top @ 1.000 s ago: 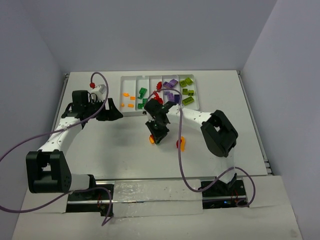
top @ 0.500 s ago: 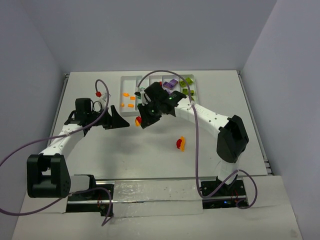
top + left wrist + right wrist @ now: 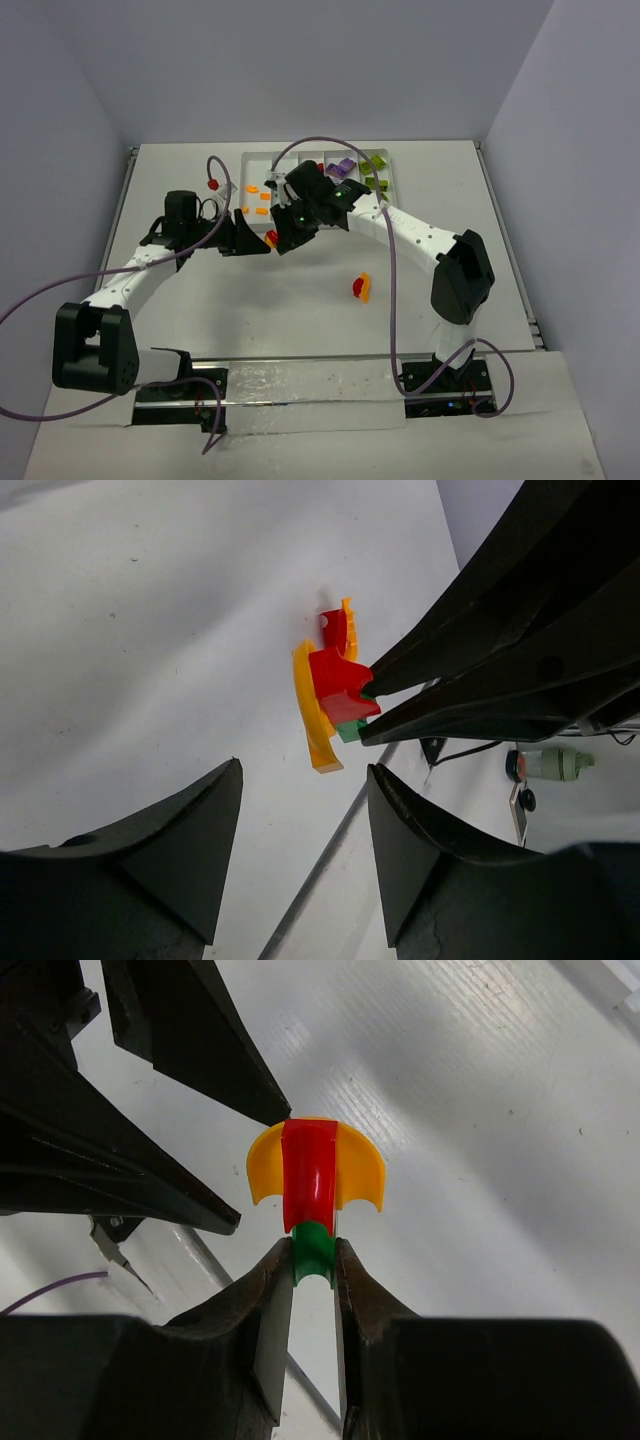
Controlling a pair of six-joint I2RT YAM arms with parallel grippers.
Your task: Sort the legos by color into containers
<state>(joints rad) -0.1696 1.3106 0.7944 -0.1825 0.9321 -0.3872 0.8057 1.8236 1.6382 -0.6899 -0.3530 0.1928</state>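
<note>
Pinching a small lego cluster (image 3: 313,1175) by its lowest piece, the right gripper (image 3: 313,1260) has both fingers closed on a green brick (image 3: 313,1245), with a red brick (image 3: 335,675) stacked on that and a curved orange piece (image 3: 265,1170) fanning out behind. It holds the cluster over the table (image 3: 450,180), just off the near left corner of the white tray (image 3: 255,165). From where I stand the left gripper (image 3: 303,778) faces the cluster from the other side, jaws apart and gripping nothing, its tips near the bricks but not touching. Orange legos (image 3: 260,198) lie in the tray's leftmost compartment, with purple legos (image 3: 345,167) and lime legos (image 3: 376,165) further right. A loose red and orange pair (image 3: 361,288) sits on the table, well apart from the tray
</note>
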